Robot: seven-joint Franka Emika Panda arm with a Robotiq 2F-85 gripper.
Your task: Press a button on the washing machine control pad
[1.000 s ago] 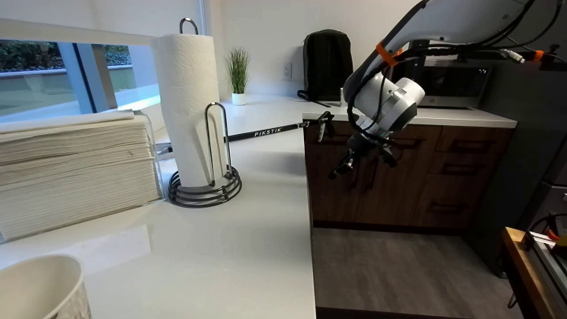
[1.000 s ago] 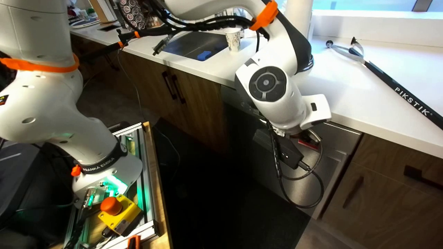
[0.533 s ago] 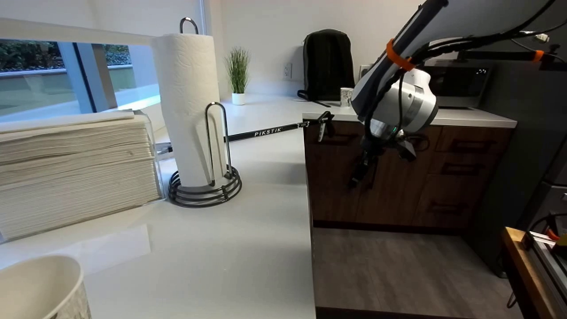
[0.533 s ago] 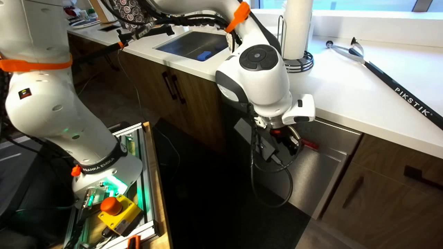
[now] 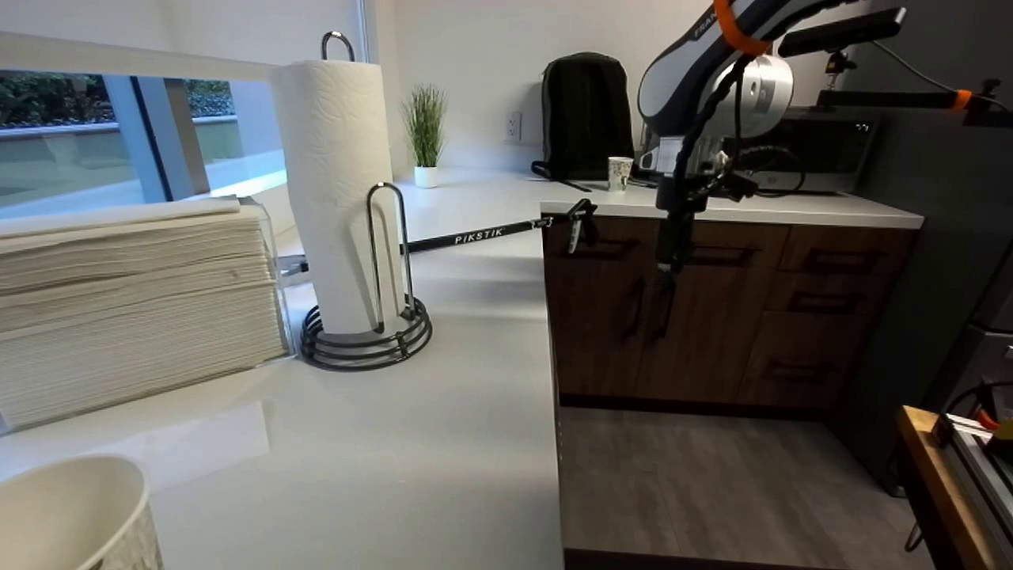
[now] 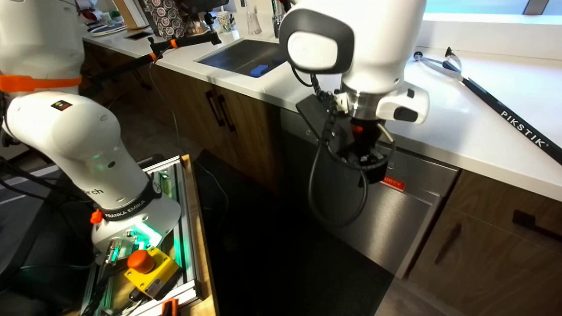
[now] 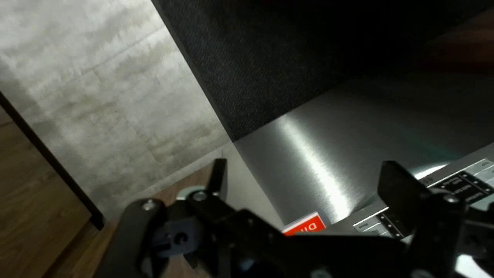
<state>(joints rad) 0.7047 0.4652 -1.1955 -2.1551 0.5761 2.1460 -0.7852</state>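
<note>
The washing machine point(image 6: 386, 219) is a brushed-steel front under the counter, with a red label point(image 6: 394, 184) on it. In the wrist view its control pad point(image 7: 469, 181), a strip of grey and black keys, runs along the edge at lower right; my right finger covers part of it. My gripper point(image 7: 305, 170) is open, its fingers wide apart with nothing between them. Its jaws point down and stand in front of the machine's upper part in an exterior view, the gripper point(image 6: 369, 173) hiding some of the panel. I cannot tell whether any key is touched.
The white counter edge point(image 6: 461, 160) juts out above the machine. On the counter are a PIKSTIK grabber point(image 5: 479, 235), a paper towel roll point(image 5: 336, 198) and a paper cup point(image 5: 620, 172). A loop of cable point(image 6: 312, 193) hangs beside the gripper. A sink point(image 6: 246, 55) is set in farther along.
My hand has risen and turned from a slant to pointing down, drawing away from the counter edge and uncovering the cup. The jaws have opened. More of the red label shows.
</note>
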